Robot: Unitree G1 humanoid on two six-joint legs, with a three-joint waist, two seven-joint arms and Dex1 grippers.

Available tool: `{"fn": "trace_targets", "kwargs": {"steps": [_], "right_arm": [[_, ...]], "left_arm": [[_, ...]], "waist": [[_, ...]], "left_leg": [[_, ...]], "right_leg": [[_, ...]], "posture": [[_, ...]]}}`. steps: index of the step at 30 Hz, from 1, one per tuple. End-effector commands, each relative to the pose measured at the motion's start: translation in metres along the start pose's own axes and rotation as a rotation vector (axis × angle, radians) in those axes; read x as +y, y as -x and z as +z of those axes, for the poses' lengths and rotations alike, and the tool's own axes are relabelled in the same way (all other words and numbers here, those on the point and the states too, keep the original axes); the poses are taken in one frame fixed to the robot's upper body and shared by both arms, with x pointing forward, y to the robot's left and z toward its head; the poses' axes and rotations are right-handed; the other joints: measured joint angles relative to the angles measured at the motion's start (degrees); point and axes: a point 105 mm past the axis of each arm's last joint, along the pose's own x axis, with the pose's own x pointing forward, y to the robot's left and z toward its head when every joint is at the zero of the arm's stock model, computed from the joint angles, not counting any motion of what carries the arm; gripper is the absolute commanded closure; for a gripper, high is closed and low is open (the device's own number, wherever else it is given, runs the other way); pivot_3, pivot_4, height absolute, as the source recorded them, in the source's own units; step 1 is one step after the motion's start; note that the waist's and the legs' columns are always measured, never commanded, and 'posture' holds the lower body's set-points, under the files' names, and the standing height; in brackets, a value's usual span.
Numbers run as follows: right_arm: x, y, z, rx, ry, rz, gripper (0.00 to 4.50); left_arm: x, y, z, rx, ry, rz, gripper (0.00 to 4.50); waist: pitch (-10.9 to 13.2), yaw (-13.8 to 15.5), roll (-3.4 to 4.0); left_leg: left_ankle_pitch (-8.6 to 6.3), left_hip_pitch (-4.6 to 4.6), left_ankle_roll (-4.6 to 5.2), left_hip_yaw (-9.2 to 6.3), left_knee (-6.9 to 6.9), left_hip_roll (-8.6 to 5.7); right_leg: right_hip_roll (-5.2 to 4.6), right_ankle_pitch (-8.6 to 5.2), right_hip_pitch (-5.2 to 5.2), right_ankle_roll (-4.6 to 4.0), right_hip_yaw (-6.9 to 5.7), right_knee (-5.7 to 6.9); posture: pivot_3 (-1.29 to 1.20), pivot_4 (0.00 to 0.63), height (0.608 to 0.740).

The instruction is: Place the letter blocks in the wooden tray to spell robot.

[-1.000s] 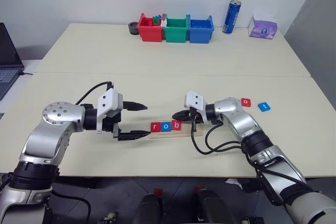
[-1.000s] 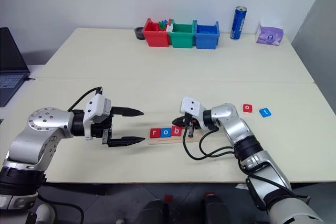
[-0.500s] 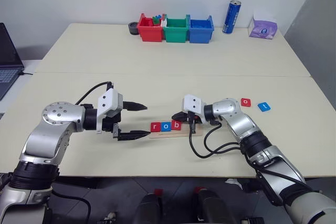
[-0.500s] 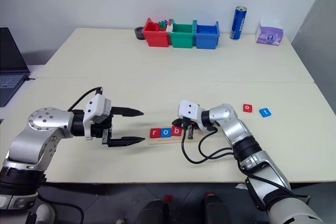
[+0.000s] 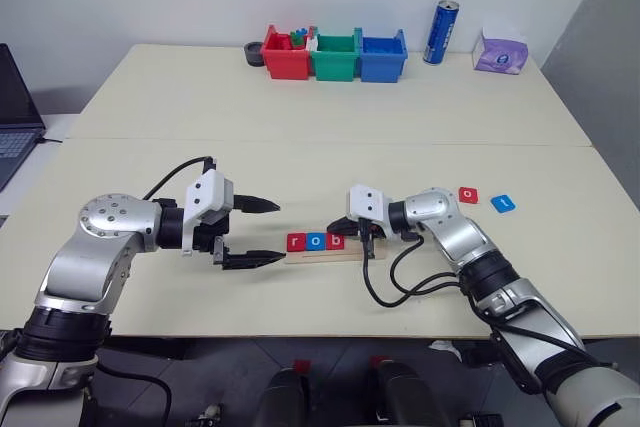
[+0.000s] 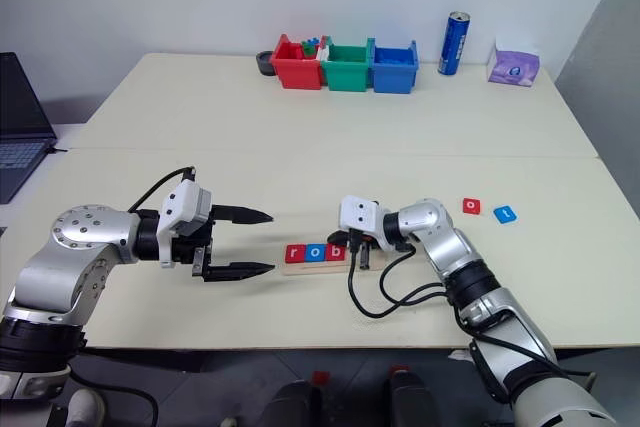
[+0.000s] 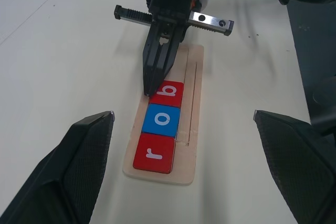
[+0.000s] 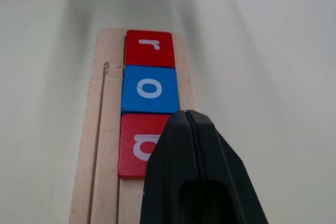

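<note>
With r, o, b (image 7: 167, 93) seated in the tray (image 7: 193, 72), the right gripper (image 7: 150, 88), pinched shut and empty, presses its tip at b's edge and risks skewing the row, while the left gripper (image 5: 262, 232) gapes wide, empty.

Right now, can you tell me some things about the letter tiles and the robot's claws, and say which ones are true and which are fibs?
1. Three tiles, r, o and b, lie on the wooden tray. True.
2. The right claw is wide open. False: it is shut, its tip at the b tile.
3. The left claw is open and holds nothing. True.
4. All five tiles are on the tray. False: a red tile and a blue tile lie on the table.
5. The blue can lies on its side. False: it stands upright.
</note>
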Motion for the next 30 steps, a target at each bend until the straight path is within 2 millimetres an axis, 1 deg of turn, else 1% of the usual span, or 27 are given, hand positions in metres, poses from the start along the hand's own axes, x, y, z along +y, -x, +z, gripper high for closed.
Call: {"fn": "trace_targets", "kwargs": {"steps": [1,3,7,10,14,16,17,19,20,21,25,28,30], "right_arm": [[-0.01,0.005,0.012,-0.034,0.033,-0.039,4.48],[-0.016,0.008,0.014,-0.044,0.013,-0.072,4.48],[-0.032,0.027,0.017,-0.067,-0.054,-0.163,4.48],[-0.04,0.054,0.015,-0.066,-0.137,-0.265,4.48],[-0.039,0.096,0.011,-0.064,-0.269,-0.445,4.48],[-0.04,0.121,0.002,-0.048,-0.367,-0.616,4.11],[-0.038,0.131,-0.002,-0.029,-0.389,-0.676,3.88],[-0.035,0.146,-0.011,0.009,-0.421,-0.801,3.18],[-0.034,0.154,-0.016,0.027,-0.438,-0.868,2.9],[-0.034,0.161,-0.022,0.044,-0.456,-0.931,2.48],[-0.027,0.184,-0.042,0.106,-0.525,-1.147,1.05],[-0.02,0.202,-0.058,0.154,-0.587,-1.307,0.02],[-0.015,0.207,-0.065,0.178,-0.616,-1.38,0.02]], "left_arm": [[0.0,0.002,0.008,-0.003,-0.039,-0.002,0.0],[0.0,0.001,0.008,-0.004,-0.04,-0.003,0.0],[-0.005,-0.002,0.009,-0.015,-0.037,-0.021,0.0],[-0.009,-0.009,0.012,-0.04,-0.033,-0.026,0.0],[-0.007,-0.022,0.022,-0.106,-0.032,0.011,0.0],[-0.007,-0.036,0.032,-0.157,-0.035,0.031,0.0],[-0.008,-0.042,0.036,-0.179,-0.033,0.035,0.0],[-0.006,-0.056,0.041,-0.202,-0.029,0.056,0.0],[-0.005,-0.062,0.042,-0.209,-0.025,0.066,0.0],[-0.003,-0.069,0.041,-0.2,-0.027,0.091,0.0],[0.002,-0.091,0.041,-0.191,-0.026,0.159,0.0],[0.0,-0.105,0.047,-0.207,-0.01,0.182,0.0],[-0.001,-0.111,0.05,-0.213,-0.002,0.191,0.0]], "waist": [[0.0,0.0,0.0],[0.0,0.0,0.0],[0.0,0.1,0.0],[0.0,0.2,0.04],[0.0,0.5,0.04],[0.0,0.5,0.04],[0.0,0.6,0.04],[0.0,0.4,0.04],[0.0,0.4,0.04],[0.0,0.3,0.04],[0.0,-0.1,0.05],[0.0,0.0,0.05],[0.0,0.0,0.05]], "left_leg": [[0.0,0.0,0.0,0.0,0.0,0.0],[0.0,0.0,0.0,0.0,0.0,0.0],[0.0,-0.01,0.0,0.0,0.0,0.0],[0.0,-0.06,0.0,-0.02,0.0,0.0],[0.0,-0.19,0.0,-0.16,0.02,0.01],[0.0,-0.21,0.0,-0.17,0.02,-0.01],[0.0,-0.22,0.0,-0.2,0.01,-0.02],[0.0,-0.23,0.0,-0.18,0.03,-0.06],[0.0,-0.22,0.0,-0.17,0.03,-0.09],[0.0,-0.19,0.0,-0.16,0.03,-0.12],[0.0,-0.12,-0.01,-0.09,0.02,-0.09],[0.0,-0.13,-0.01,-0.11,0.0,-0.07],[0.01,-0.13,-0.01,-0.09,0.0,-0.09]], "right_leg": [[0.0,0.0,0.0,0.0,0.0,0.0],[0.0,0.0,0.0,0.0,0.0,0.0],[0.0,0.0,0.0,0.0,0.0,0.0],[-0.05,0.0,-0.02,0.0,0.0,-0.01],[-0.15,0.0,-0.03,0.01,0.0,-0.05],[-0.15,0.0,-0.03,0.01,0.02,-0.05],[-0.15,0.0,-0.03,0.01,0.02,-0.04],[-0.15,0.0,-0.02,0.02,0.06,-0.03],[-0.15,0.0,-0.02,0.02,0.08,-0.02],[-0.14,0.01,-0.01,0.03,0.09,0.0],[-0.06,0.01,-0.01,0.03,0.16,0.04],[-0.03,0.01,-0.02,0.03,0.18,0.05],[-0.04,0.01,-0.02,0.03,0.2,0.05]], "posture": [[0.0,0.15,0.74],[0.0,0.15,0.74],[0.0,0.15,0.74],[0.0,0.15,0.74],[0.0,0.15,0.74],[0.0,0.15,0.74],[0.0,0.15,0.74],[0.0,0.15,0.74],[0.0,0.15,0.74],[0.0,0.15,0.74],[0.0,0.15,0.74],[0.0,0.15,0.74],[0.0,0.15,0.74]]}}
